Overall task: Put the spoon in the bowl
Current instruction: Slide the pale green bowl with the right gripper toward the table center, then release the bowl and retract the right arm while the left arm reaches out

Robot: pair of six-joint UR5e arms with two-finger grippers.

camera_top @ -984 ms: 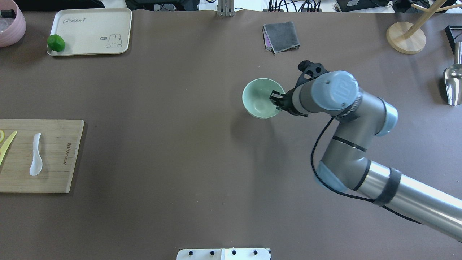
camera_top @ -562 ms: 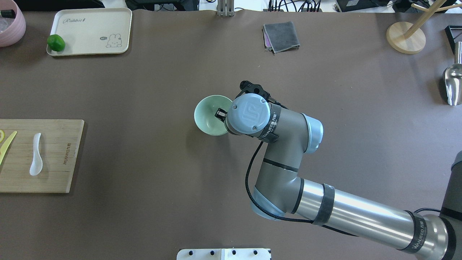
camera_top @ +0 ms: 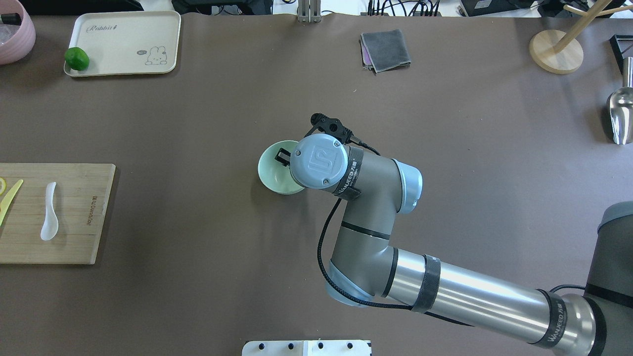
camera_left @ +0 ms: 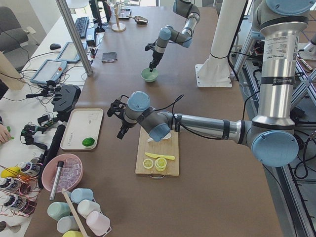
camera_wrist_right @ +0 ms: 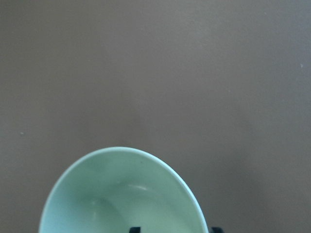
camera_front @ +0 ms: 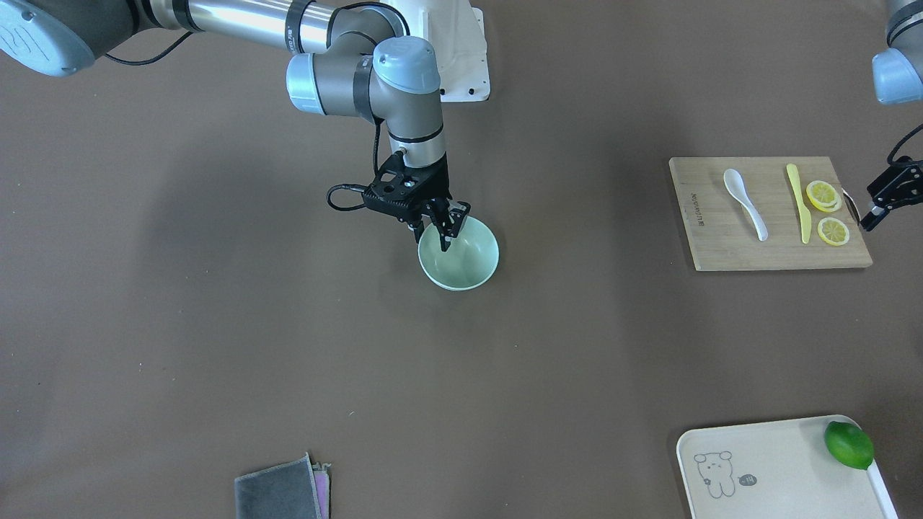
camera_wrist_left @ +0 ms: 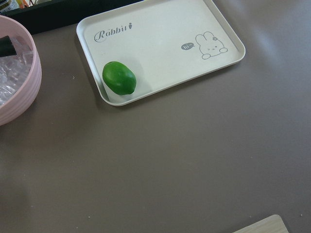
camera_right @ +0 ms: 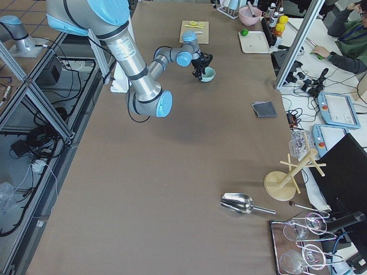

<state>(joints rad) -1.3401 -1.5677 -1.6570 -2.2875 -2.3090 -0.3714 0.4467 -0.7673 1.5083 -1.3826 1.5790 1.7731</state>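
Note:
The white spoon (camera_top: 49, 212) lies on the bamboo cutting board (camera_top: 74, 247) at the table's left end; it also shows in the front view (camera_front: 746, 203). The mint-green bowl (camera_top: 274, 173) stands upright at mid-table. My right gripper (camera_front: 436, 232) is opening at the bowl's near rim (camera_front: 461, 256), one finger inside and one outside; the wrist view shows the bowl (camera_wrist_right: 121, 194) close below. My left gripper (camera_front: 865, 213) hangs just beyond the board's outer end, apart from the spoon; I cannot tell whether it is open.
A pale-yellow knife (camera_front: 797, 202) and lemon slices (camera_front: 823, 194) share the board. A cream tray (camera_top: 123, 42) with a lime (camera_top: 76, 58) and a pink bowl (camera_top: 15, 34) sit far left. A grey cloth (camera_top: 385, 49) lies near the far edge just right of centre; a wooden stand (camera_top: 556, 49) and metal scoop (camera_top: 620, 116) lie far right.
My right gripper has carried the bowl leftward and toward the robot's side, from right of centre to mid-table. The spoon has not moved.

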